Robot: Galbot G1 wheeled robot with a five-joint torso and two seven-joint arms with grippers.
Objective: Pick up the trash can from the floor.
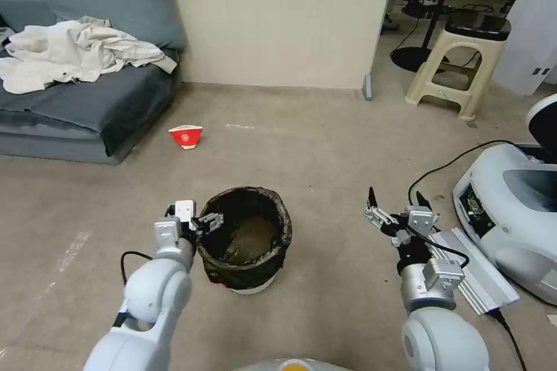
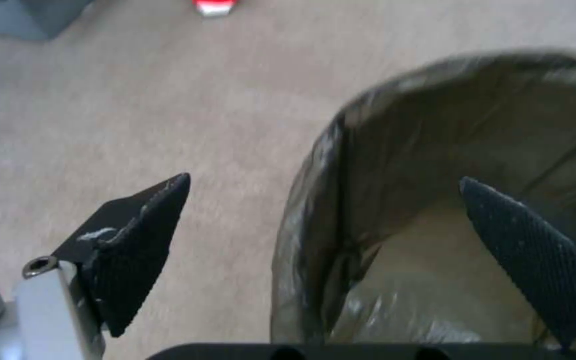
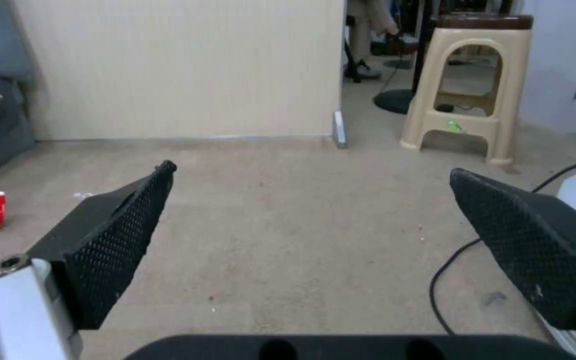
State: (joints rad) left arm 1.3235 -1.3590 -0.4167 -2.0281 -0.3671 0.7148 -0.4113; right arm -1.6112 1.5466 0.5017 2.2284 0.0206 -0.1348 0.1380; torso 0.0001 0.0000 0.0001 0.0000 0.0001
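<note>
Trash can is standing upright on the floor, at centre of the head view, just ahead of the robot; dark liner is folded over its rim, white base showing at 6 o'clock. Left gripper is sitting at the can's 9 o'clock rim, fingers spread wide; in the left wrist view one finger is hanging outside the wall over carpet and the other inside the can, so the rim is lying between them, not yet clamped. Right gripper is hovering at the can's 3 o'clock, well apart from it, fingers open and gripping nothing. Red bowl is lying on carpet at the can's 11 o'clock, near the sofa
</note>
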